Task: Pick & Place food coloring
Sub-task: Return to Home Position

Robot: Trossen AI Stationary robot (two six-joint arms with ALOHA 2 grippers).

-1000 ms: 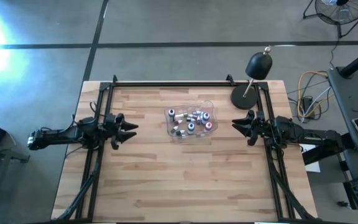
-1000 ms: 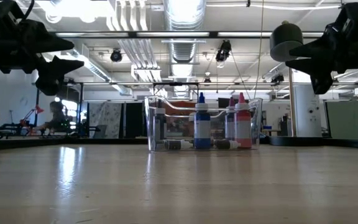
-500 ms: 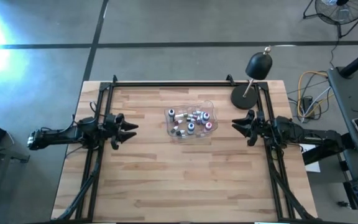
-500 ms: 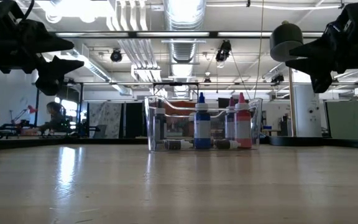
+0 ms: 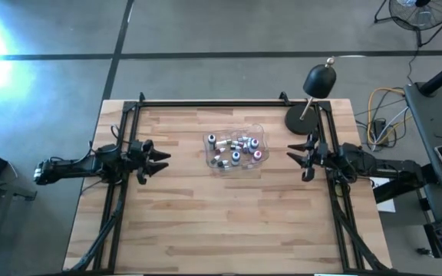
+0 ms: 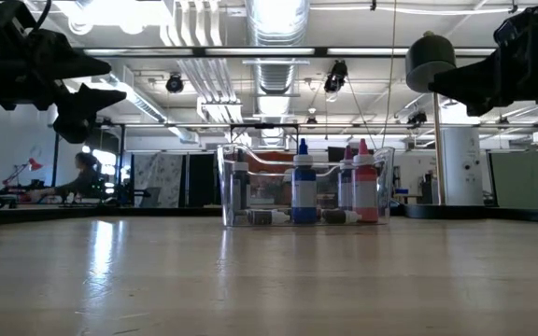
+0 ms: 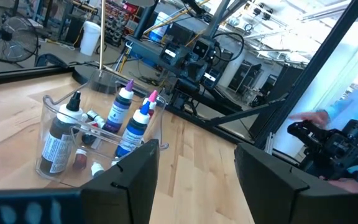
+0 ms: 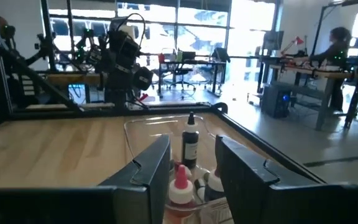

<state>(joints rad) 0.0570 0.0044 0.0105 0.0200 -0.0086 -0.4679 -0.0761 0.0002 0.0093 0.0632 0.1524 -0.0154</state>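
Several tiny food coloring bottles [image 5: 236, 148] sit inside a clear plastic tub [image 5: 253, 132] at the table's middle, some upright, some lying on its floor. The low view shows a blue bottle [image 6: 303, 191] and a pink-capped one [image 6: 365, 187] standing upright. My left gripper [image 5: 159, 159] hovers open to the left of the tub, above the table. In the left wrist view the gripper [image 7: 197, 162] faces the tub [image 7: 48, 102]. My right gripper [image 5: 291, 156] hovers open to the right of the tub. In the right wrist view the gripper [image 8: 193, 155] points at a dark bottle [image 8: 190, 146].
A black dome lamp [image 5: 318, 80] on a round base [image 5: 301, 119] stands at the far right corner, close behind my right arm. Black frame rails [image 5: 206, 103] run along the far edge and both sides. Bare wood [image 5: 229, 222] lies between the tub and the near edge.
My right gripper has turned about its wrist. In the low view its lower finger no longer hangs down. My left arm and the tub have kept still.
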